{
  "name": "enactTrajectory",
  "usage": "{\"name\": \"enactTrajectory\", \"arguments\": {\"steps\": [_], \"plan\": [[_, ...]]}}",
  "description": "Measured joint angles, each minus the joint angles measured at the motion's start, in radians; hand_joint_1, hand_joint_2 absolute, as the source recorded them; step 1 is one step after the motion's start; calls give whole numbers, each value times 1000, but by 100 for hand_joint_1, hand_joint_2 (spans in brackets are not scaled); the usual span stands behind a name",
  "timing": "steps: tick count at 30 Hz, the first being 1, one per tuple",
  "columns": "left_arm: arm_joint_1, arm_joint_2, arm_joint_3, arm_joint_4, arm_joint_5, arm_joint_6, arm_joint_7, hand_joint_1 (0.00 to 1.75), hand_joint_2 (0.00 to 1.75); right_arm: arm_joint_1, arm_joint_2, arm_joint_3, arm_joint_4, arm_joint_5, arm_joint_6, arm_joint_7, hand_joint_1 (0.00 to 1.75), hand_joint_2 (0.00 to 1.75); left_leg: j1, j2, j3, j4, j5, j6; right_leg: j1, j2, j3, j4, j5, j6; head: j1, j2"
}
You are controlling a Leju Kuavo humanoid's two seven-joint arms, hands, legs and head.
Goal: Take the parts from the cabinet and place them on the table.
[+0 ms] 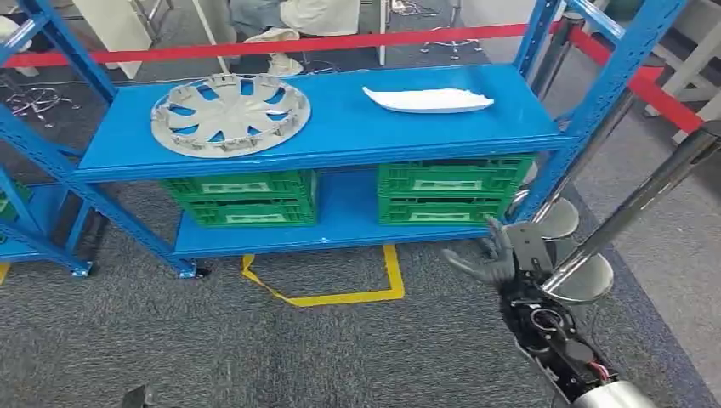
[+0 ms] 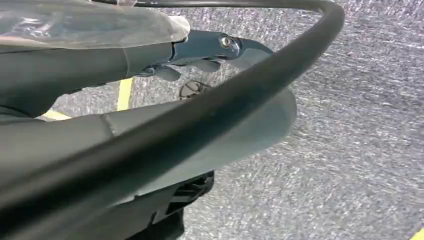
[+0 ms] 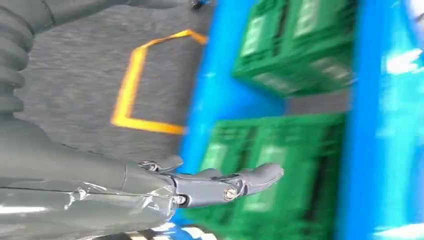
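Note:
A grey spoked wheel cover (image 1: 229, 115) lies on the left of the blue rack's upper shelf (image 1: 357, 127). A white curved part (image 1: 429, 99) lies on the right of the same shelf. My right hand (image 1: 502, 259) hangs low in front of the rack's right end, below the white part, fingers spread and holding nothing. In the right wrist view its fingers (image 3: 225, 185) stretch out toward a green crate (image 3: 280, 160). My left hand (image 2: 200, 55) hangs over the grey carpet with straight fingers and nothing in it.
Two stacks of green crates (image 1: 242, 197) (image 1: 451, 189) fill the lower shelf. Yellow floor tape (image 1: 340, 297) marks a box in front of the rack. Metal stanchions (image 1: 646, 195) with round bases (image 1: 587, 276) stand close to my right arm. Red barrier tape (image 1: 340, 42) runs behind.

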Motion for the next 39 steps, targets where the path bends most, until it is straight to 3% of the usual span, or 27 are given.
{"name": "enactTrajectory", "arguments": {"steps": [9, 19, 20, 22, 23, 24, 25, 27, 28, 29, 30, 32, 33, 34, 35, 36, 39], "plan": [[-9, 8, -39, 18, 73, -11, -10, 0, 0, -18, 3, 45, -221, 68, 48, 11, 0, 175, 0, 0, 0, 0, 0, 0, 0, 0, -1, 0, 0, 0, -1, 0], [-12, 11, -54, 27, 73, -18, -10, 0, 0, -17, 3, 64, -303, 70, 44, 12, 0, 175, 0, 0, 0, 0, 0, 0, 0, 0, -1, 0, 0, 0, -1, 0], [-13, 11, -54, 27, 73, -18, -10, 0, 0, -16, 3, 65, -306, 70, 44, 12, 0, 175, -1, 0, -2, 2, -2, 1, -3, 0, 0, -3, 2, 1, -1, 0], [-14, 15, -54, 29, 74, -19, -8, 0, 0, -17, 3, 67, -313, 70, 44, 11, 0, 175, -5, -1, -3, -1, 1, 16, -8, -2, 0, -14, 9, 12, -6, 0], [-17, 15, -55, 29, 75, -19, -8, 0, 0, -17, 4, 68, -321, 70, 44, 11, 0, 175, -1, 0, 6, -27, 12, 23, 0, -2, 7, -24, 12, 16, -14, 0], [-17, 13, -55, 29, 76, -19, -6, 0, 0, -16, 3, 67, -326, 70, 43, 10, 0, 175, 12, 5, 26, -55, 25, 21, 1, 2, 0, -15, 2, 15, -14, 0], [-18, 13, -55, 29, 76, -19, -5, 0, 0, -22, 3, 68, -327, 70, 44, 10, 0, 175, 16, 5, 34, -68, 28, 25, 2, 6, -25, 34, -25, 19, -6, 0], [-19, 13, -56, 31, 76, -19, -4, 0, 0, -19, 3, 69, -327, 70, 47, 12, 0, 175, 21, 5, 36, -69, 26, 25, -6, 7, -113, 206, -88, 32, 10, 0], [-19, 12, -57, 31, 76, -19, -3, 0, 0, -13, 3, 70, -327, 70, 48, 11, 0, 175, 23, 5, 37, -68, 24, 23, -12, 7, -157, 280, -105, 39, 13, 0], [-19, 12, -57, 31, 76, -19, -2, 0, 0, -9, 3, 71, -327, 70, 50, 11, 0, 175, 26, 4, 40, -67, 20, 17, -18, 6, -179, 305, -93, 47, 14, 0], [-18, 11, -58, 31, 76, -19, -1, 0, 0, -8, 3, 72, -327, 70, 50, 12, 0, 175, 32, 2, 45, -65, 15, 10, -25, 6, -174, 275, -57, 53, 16, 0], [-18, 8, -60, 31, 76, -19, -1, 0, 0, -10, 3, 72, -327, 70, 50, 11, 0, 175, 48, -2, 56, -47, -5, -12, -40, 1, -111, 112, 57, 73, 20, 0], [-18, 11, -60, 32, 76, -19, -1, 0, 0, -9, 3, 72, -327, 70, 50, 11, 0, 175, 50, -3, 53, -31, -20, -26, -45, -6, -86, 52, 71, 89, 27, 0], [-21, 18, -61, 37, 77, -18, -1, 0, 0, -10, 3, 73, -325, 70, 50, 11, 0, 175, 42, -4, 44, -14, -27, -38, -33, -6, -86, 56, 51, 84, 50, 0], [-20, 15, -61, 37, 77, -19, 0, 0, 0, -11, 3, 75, -327, 70, 50, 12, 0, 175, 37, -7, 28, 3, -25, -45, -38, -2, -81, 46, 33, 55, 53, 0], [-22, 12, -61, 37, 77, -19, 0, 0, 0, -6, 3, 77, -328, 70, 50, 11, 0, 175, 40, -6, 24, 1, -25, -50, -36, 2, -92, 54, 34, 44, 28, 0], [-22, 12, -63, 37, 79, -19, 0, 0, 0, -10, 3, 78, -330, 70, 51, 11, 0, 175, 48, -7, 26, 12, -39, -61, -33, 16, -89, 55, 26, 17, 12, 0]]}}
